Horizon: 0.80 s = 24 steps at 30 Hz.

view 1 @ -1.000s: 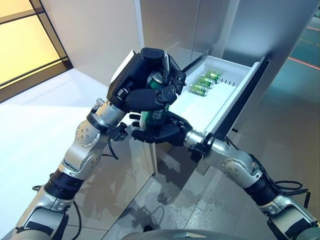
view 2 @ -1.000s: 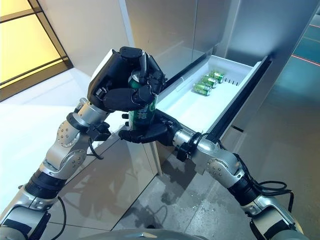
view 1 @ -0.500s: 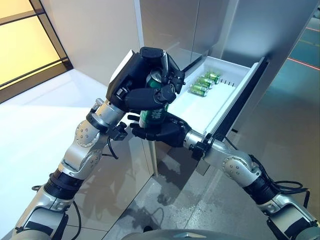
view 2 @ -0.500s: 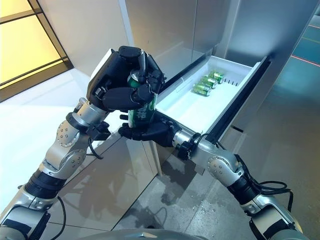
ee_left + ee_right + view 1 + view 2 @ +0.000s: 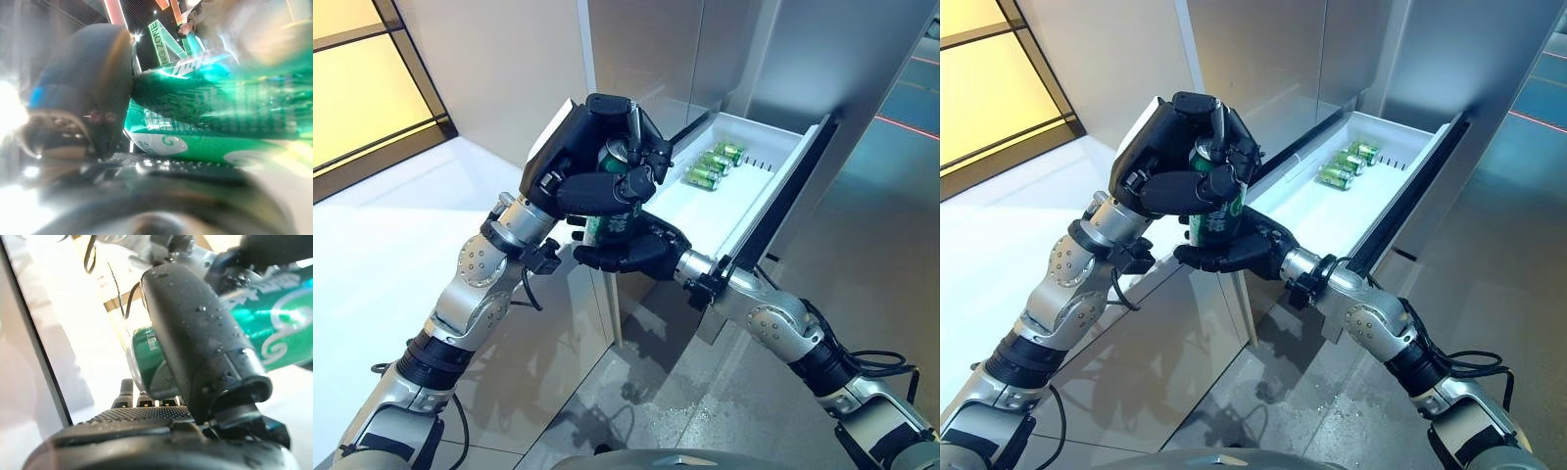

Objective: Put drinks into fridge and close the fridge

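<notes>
The can [image 5: 614, 211] is bright green with white lettering and curling white marks — its top rim is silver. Both the left hand [image 5: 592, 162] and the right hand [image 5: 631, 253] are black. The fridge drawer [image 5: 732, 196] is white inside with a dark front edge; the cans lying in it [image 5: 713, 164] are green too. The fridge walls [image 5: 803, 59] are brushed grey — the floor [image 5: 372, 245] is pale.
</notes>
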{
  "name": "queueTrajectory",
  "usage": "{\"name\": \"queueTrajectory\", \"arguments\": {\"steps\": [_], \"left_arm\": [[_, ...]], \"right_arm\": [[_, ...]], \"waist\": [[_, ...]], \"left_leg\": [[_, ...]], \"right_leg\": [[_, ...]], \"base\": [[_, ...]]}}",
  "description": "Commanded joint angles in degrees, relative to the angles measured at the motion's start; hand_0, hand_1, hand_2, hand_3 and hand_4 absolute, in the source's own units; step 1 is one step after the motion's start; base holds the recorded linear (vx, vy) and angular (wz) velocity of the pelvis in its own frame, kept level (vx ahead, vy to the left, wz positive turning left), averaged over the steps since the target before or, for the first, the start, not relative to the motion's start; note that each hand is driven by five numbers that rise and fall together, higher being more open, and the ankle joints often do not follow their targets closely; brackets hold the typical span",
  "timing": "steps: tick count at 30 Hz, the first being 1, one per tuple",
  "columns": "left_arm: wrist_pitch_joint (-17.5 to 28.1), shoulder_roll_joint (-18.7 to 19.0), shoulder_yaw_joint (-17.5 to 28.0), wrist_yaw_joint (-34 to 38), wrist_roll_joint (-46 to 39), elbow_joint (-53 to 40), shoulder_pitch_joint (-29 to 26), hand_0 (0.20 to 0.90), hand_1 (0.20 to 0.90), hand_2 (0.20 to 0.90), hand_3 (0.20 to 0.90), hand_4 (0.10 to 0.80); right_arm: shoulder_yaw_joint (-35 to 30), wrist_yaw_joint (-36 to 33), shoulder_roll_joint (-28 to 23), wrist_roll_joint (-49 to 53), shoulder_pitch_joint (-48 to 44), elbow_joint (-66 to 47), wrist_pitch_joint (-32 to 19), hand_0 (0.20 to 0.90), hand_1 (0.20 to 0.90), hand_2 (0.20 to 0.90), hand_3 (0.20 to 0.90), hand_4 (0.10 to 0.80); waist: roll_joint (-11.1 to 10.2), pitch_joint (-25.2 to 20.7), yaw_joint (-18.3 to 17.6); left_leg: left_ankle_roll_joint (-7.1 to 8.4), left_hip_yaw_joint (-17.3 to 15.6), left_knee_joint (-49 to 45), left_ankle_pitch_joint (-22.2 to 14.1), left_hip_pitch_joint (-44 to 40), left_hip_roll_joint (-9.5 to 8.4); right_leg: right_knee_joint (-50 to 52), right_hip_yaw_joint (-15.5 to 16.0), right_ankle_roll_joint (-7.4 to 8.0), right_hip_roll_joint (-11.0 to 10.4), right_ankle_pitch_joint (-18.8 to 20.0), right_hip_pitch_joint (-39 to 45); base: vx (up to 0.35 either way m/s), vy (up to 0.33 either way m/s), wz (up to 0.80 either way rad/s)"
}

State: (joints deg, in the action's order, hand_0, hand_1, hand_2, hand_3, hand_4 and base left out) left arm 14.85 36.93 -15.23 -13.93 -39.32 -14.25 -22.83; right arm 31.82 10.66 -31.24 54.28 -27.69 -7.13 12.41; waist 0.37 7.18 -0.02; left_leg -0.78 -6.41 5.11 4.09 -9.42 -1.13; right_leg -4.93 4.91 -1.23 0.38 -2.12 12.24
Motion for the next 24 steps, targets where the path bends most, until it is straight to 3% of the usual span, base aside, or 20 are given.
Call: {"name": "queueTrajectory", "arguments": {"steps": [1,12,17,24], "left_arm": [[3.72,-2.48,0.20,-1.07,-2.55,0.76,-6.76,0.300,0.300,0.300,0.200,0.100],[3.01,-3.48,0.70,-2.17,-2.22,0.77,-6.33,0.300,0.300,0.300,0.200,0.100],[3.23,-3.81,0.19,-2.23,-2.04,0.85,-6.24,0.300,0.300,0.300,0.200,0.100],[4.83,-3.07,-1.33,-2.08,-3.41,1.61,-6.61,0.300,0.300,0.300,0.200,0.100]], "right_arm": [[-11.01,-0.64,3.58,-5.34,-11.60,-3.96,-10.53,0.900,0.900,0.900,0.900,0.800],[-10.93,1.75,1.46,-7.63,-13.17,-4.80,-8.16,0.900,0.900,0.900,0.900,0.800],[-9.66,3.84,3.02,2.97,-12.14,-4.56,-1.71,0.900,0.900,0.900,0.900,0.800],[-8.09,3.48,5.27,15.03,-9.94,-1.94,3.30,0.900,0.900,0.900,0.900,0.800]], "waist": [[-1.19,-5.09,0.98],[-1.32,-4.86,1.11],[-1.44,-4.76,1.26],[-1.58,-4.91,1.35]], "left_leg": [[-2.20,2.07,-1.47,-7.47,-1.34,-2.66],[-2.13,2.36,-1.47,-7.52,-1.53,-2.70],[-2.04,2.36,-1.57,-7.54,-1.67,-2.64],[-2.00,2.37,-1.71,-7.61,-1.66,-2.57]], "right_leg": [[2.59,3.38,3.80,-1.38,0.36,-3.42],[2.87,3.61,3.74,-1.39,0.09,-3.19],[2.96,3.93,3.76,-1.46,0.02,-2.98],[2.97,4.31,3.89,-1.60,-0.03,-2.90]], "base": [[0.000,0.000,0.00],[0.000,0.000,0.00],[0.000,0.000,0.00],[0.000,0.000,0.00]]}}
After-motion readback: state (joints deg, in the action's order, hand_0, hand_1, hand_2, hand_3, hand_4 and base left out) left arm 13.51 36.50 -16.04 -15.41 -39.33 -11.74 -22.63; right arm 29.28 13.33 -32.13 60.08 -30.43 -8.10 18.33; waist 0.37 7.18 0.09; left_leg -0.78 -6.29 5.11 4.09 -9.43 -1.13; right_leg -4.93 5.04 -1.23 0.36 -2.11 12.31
